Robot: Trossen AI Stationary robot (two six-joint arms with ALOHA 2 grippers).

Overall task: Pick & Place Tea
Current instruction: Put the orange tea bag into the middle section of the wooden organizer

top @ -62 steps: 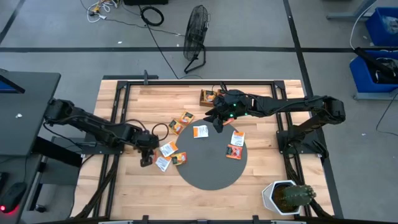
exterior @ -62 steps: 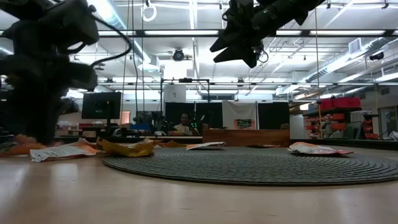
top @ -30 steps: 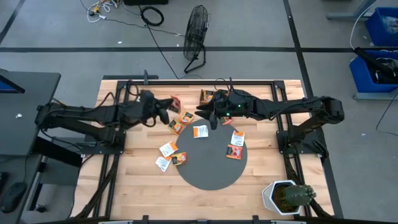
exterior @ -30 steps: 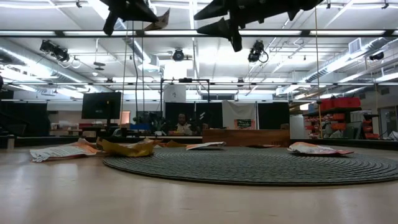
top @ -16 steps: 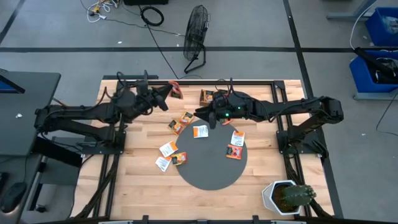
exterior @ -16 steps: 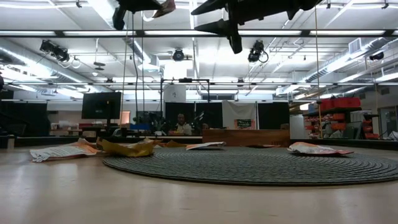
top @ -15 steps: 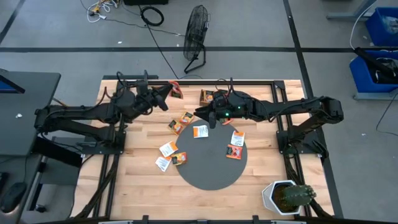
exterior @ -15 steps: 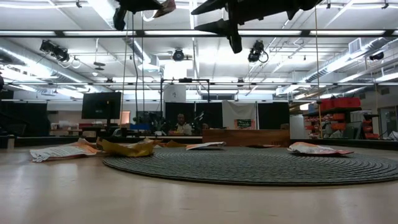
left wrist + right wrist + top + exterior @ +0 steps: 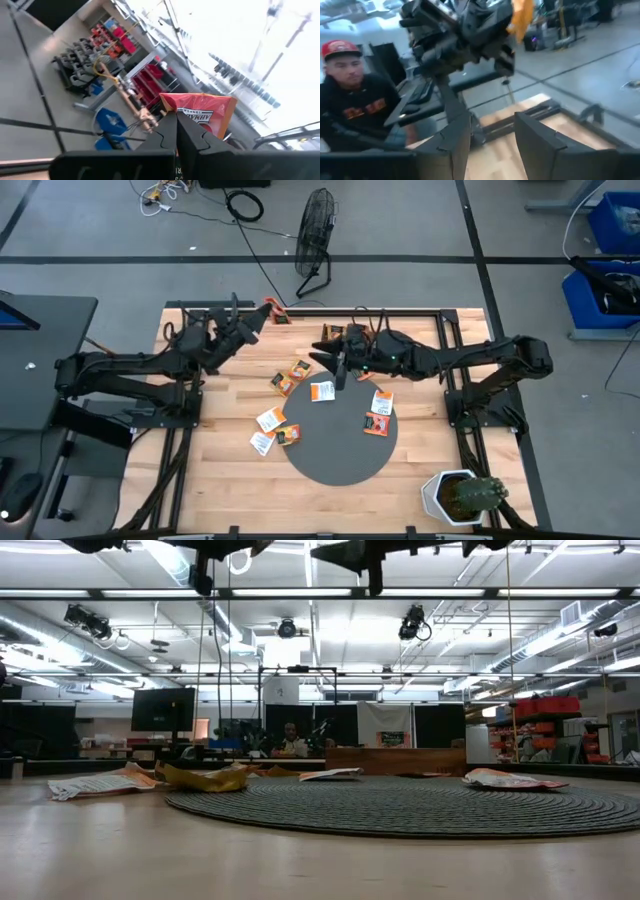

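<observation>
My left gripper [image 9: 262,314] hangs high over the table's far left part, shut on one orange-red tea sachet [image 9: 200,111]. Several more tea sachets lie flat on the wood and on the round grey mat [image 9: 340,445], such as a white one [image 9: 322,391] and an orange one [image 9: 376,423]. My right gripper [image 9: 328,367] hovers open above the mat's far edge with nothing between its fingers [image 9: 535,137]. The brown wooden tray [image 9: 334,333] sits by the far edge, partly under the right arm. My left gripper pinches the sachet's near edge [image 9: 186,116] between its two shut fingers [image 9: 170,134]. The fingers slant upward, pointing toward the table's far right. The sachet sticks out beyond the fingertips, lifted well clear of the table.
A potted cactus [image 9: 460,496] stands at the near right corner. A fan [image 9: 316,238] and cables lie on the floor beyond the far edge. A person [image 9: 355,100] sits beyond the table's left side. Black frame rails [image 9: 190,350] run along both table sides.
My left gripper, still shut on the sachet, has gone toward the table's far edge and tipped upward while rolling. My right gripper has risen slightly over the mat's far edge and stayed open.
</observation>
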